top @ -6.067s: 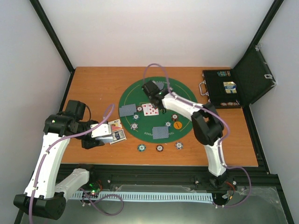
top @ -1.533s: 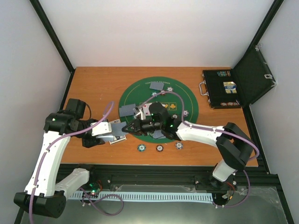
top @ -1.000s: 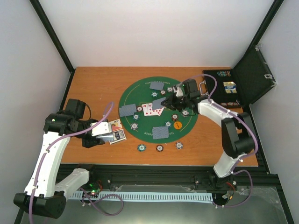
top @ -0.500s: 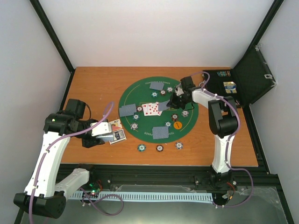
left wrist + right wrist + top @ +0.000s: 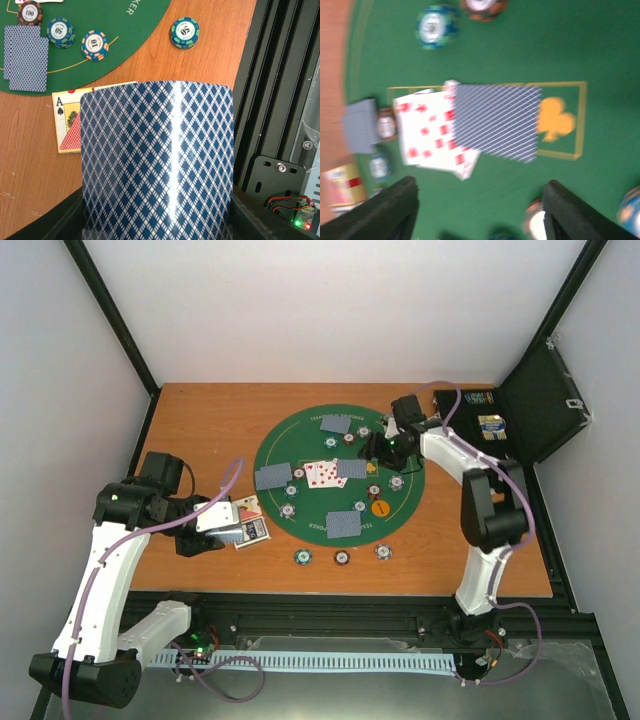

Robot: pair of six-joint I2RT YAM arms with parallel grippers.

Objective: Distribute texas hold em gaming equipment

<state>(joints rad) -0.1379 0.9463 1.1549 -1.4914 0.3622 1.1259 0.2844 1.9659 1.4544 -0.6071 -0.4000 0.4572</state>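
Brown chip [image 5: 29, 12] reads 100; blue chip [image 5: 60, 32] 50; orange chip [image 5: 95, 44] 10; green chip [image 5: 184, 32] 20. Face-up card [image 5: 67, 125] shows A, spade.

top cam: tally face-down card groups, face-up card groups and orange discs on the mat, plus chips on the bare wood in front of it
Face-down card groups on the mat: 4
Face-up card groups on the mat: 1
Orange discs on the mat: 1
Chips on the bare wood: 3
Total: 9
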